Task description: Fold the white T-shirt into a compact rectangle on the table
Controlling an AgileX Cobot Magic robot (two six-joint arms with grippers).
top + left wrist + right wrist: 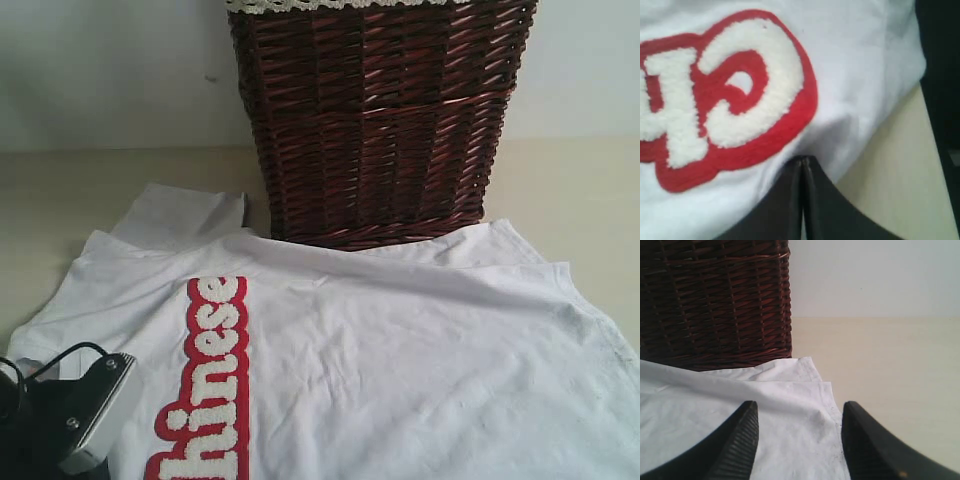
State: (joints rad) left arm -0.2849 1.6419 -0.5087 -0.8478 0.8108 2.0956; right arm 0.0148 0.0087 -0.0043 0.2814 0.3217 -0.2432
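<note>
Lying spread on the pale beige table (570, 190), the white cotton T-shirt (400, 360) with red-outlined letters (215, 380) runs lengthwise across the exterior view. Left gripper (802, 167) — pressed together at its edge by the letters; right gripper (799, 412) — parted over the corner near the dark wicker basket (380, 120).

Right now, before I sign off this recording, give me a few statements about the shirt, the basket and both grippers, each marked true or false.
1. The left gripper has its jaws closed together at the edge of the white T-shirt. True.
2. The right gripper is clamped on the shirt. False: its jaws stand apart above the fabric.
3. The wicker basket stands at the shirt's far edge. True.
4. The shirt is already a compact rectangle. False: it lies spread out on the table.
5. The lettering is outlined in blue. False: the outline is red.
</note>
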